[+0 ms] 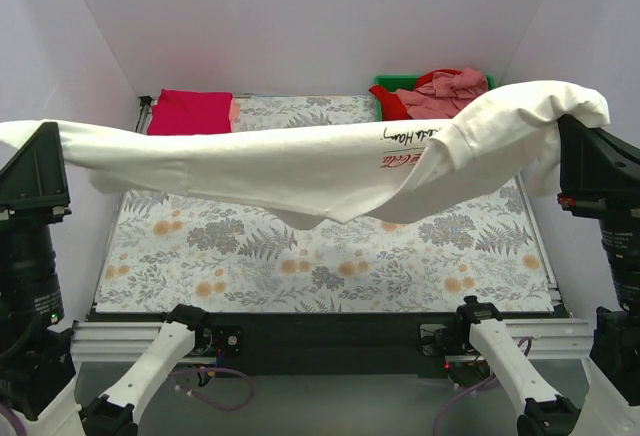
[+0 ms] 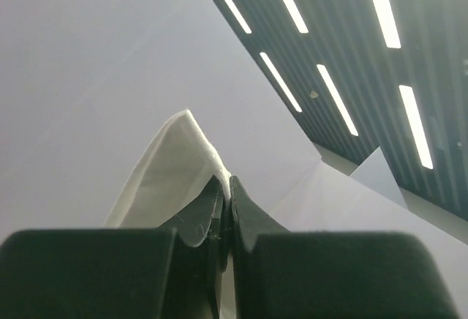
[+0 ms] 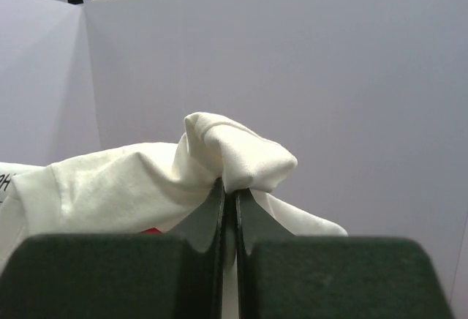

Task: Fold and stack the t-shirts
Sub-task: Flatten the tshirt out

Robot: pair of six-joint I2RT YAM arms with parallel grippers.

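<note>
Left fingers (image 2: 199, 221) and right fingers (image 3: 205, 218) pinch white t-shirt (image 1: 300, 161).

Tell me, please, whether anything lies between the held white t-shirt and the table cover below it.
Nothing visible does. The white t-shirt hangs over bare floral cover; the folded crimson shirt and green tray sit at the far edge. The strip behind the cloth is hidden.

floral table cover (image 1: 300, 256) lies flat; green tray (image 1: 383, 83) at far right corner; white walls (image 1: 320, 16) around; ceiling light strips (image 2: 336, 99) overhead.
</note>
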